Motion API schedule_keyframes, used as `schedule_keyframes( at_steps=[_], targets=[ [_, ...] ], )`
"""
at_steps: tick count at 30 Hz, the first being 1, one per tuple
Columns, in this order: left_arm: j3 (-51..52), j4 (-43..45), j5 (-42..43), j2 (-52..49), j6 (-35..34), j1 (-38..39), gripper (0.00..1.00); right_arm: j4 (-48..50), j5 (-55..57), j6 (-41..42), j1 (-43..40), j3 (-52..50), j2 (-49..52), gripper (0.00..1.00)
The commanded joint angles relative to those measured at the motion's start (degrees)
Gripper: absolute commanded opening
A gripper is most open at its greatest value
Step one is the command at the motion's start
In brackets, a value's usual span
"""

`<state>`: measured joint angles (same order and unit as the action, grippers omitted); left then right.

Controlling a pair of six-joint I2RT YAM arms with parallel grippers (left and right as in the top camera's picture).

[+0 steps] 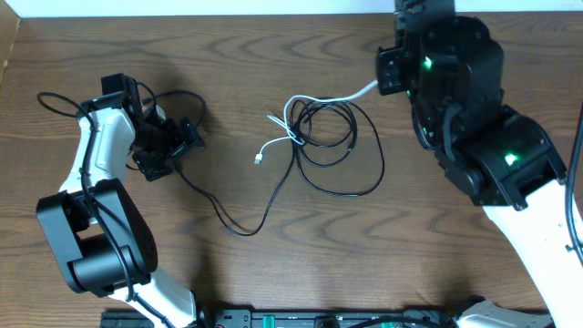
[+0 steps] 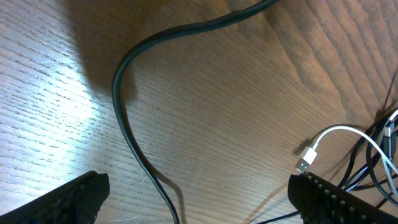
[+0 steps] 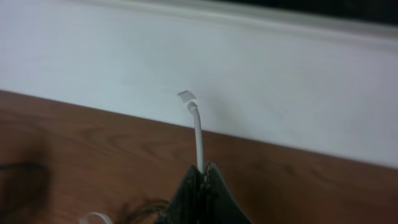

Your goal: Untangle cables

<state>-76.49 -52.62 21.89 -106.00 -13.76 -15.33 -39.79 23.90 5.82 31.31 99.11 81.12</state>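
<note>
Dark, wood-grained desk (image 1: pixel 273 36) seen from above, with a pale wall (image 3: pixel 280 81) behind its far edge. At the far right, the right gripper (image 3: pixel 202 173) has its jaws clenched on the white cable (image 3: pixel 198 134) just short of one plug (image 3: pixel 186 96), which pokes up free above them. Holding so near the end probably lets the arm draw this cord out lengthwise. From that grip the white cable runs leftward into the middle of the desk, where it crosses the black cables (image 1: pixel 342 150), which lie in overlapping loops. Its other plug end (image 1: pixel 259 159) lies on the wood just left of the knot. At the left side, the left gripper (image 2: pixel 199 190) hangs low over the desk with its jaws released and spread wide, grasping nothing. One black cable tail (image 2: pixel 127 134) trails from the knot and curves across the wood between those open jaws. That arm looks placed to pin or take this strand while the right arm pulls. Untangling seems barely begun: the cords meet in the loops.
</note>
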Motion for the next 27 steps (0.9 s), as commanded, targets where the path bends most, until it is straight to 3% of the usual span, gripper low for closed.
schedule_keyframes(
  at_steps=[1, 9, 27],
  targets=[
    [0.11, -0.20, -0.50, -0.37, -0.55, -0.24, 0.98, -4.70, 8.68, 5.14, -2.82, 0.52, 2.54, 0.01],
    [0.11, -0.20, -0.50, -0.37, -0.55, -0.24, 0.98, -16.28, 8.98, 13.29, -14.51, 0.50, 11.80, 0.01],
    [0.11, -0.20, -0.50, -0.37, -0.55, -0.24, 0.98, -24.00, -10.16, 13.44, -28.48, 0.50, 37.05, 0.01]
  ],
)
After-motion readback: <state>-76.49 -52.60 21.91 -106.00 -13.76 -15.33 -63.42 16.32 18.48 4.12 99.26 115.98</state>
